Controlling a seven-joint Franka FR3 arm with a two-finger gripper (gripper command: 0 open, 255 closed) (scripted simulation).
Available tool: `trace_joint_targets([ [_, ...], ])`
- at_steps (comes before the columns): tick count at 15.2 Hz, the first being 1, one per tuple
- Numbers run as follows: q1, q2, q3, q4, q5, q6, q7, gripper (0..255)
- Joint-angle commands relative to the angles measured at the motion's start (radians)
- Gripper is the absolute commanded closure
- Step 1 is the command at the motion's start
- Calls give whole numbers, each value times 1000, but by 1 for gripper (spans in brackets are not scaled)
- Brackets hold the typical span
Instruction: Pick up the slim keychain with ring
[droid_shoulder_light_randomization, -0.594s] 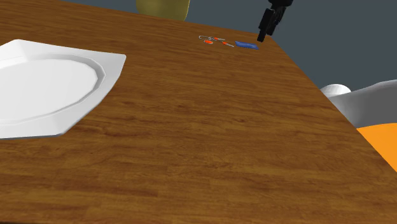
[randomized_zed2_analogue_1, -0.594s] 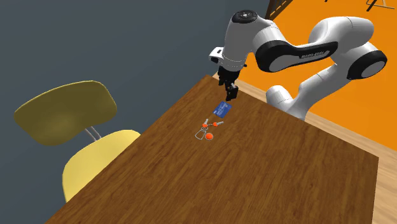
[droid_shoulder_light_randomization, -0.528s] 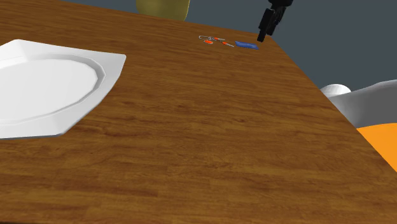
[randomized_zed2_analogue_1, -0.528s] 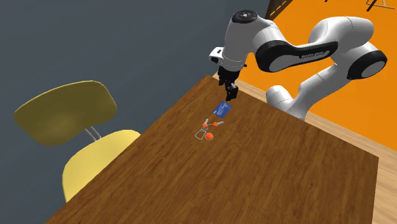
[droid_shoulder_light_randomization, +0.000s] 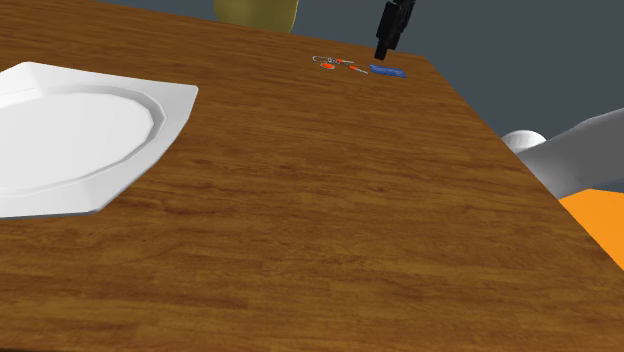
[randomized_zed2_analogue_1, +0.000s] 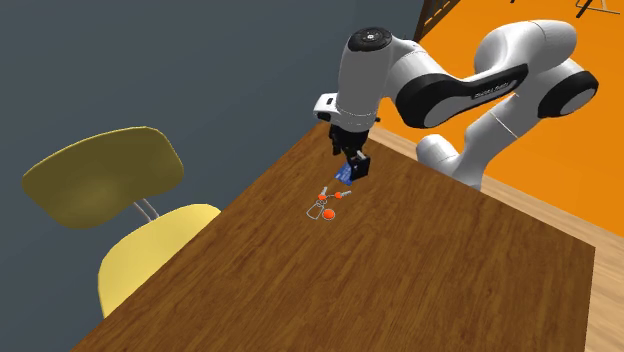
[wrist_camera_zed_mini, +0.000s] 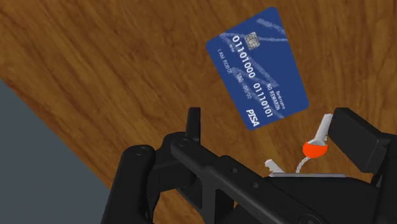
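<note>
- The gripper (droid_shoulder_light_randomization: 383, 54) has shifted off the table's corner toward the shoulder view's left. It now hangs over the blue card (wrist_camera_zed_mini: 257, 67), a step closer to the keychain (randomized_zed2_analogue_1: 323, 203).
- Its fingers (wrist_camera_zed_mini: 359, 140) stand wide apart, nothing clasped.
- In the wrist view the keychain's orange bead (wrist_camera_zed_mini: 314, 149) lies between the fingers, close to one of them and untouched.
- The keychain lies flat on the table (droid_shoulder_light_randomization: 330, 200), just beside the card on the side away from the corner. In the second exterior view it reads as small orange pieces on a thin ring (randomized_zed2_analogue_1: 316, 211).
- Judgement: this is the approach step, no grasp yet. The shift lines the gripper up only partly, so it likely needs a little more travel past the card, then a drop.
- Risk: the card is just beside the keychain, so a finger could land on it or drag it. The keychain looks thin and flat and could slip out of a pinch.
- Edges: in the wrist view the table's edge runs close by the gripper, with plain grey beyond. The keychain itself sits in from that edge, near the far corner in the shoulder view.
- Open room: bare wood stretches toward the white plate (droid_shoulder_light_randomization: 70, 130), which is well apart from the keychain. Nothing stands in the way of a descent.
- Farther off, a yellow chair (randomized_zed2_analogue_1: 110, 180) sits past the table's edge, and the white arm (randomized_zed2_analogue_1: 450, 85) reaches in from the orange side.
</note>
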Motion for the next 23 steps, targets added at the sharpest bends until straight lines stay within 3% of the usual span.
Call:
trace_joint_targets([
  [1,26,50,19,48,25,-4,-6,0],
  [5,65,127,50,126,63,-10,-15,0],
  [14,66,109,52,8,65,89,-17,0],
  [15,66,109,53,7,66,90,-16,255],
  [23,66,100,51,-2,65,90,-18,255],
])
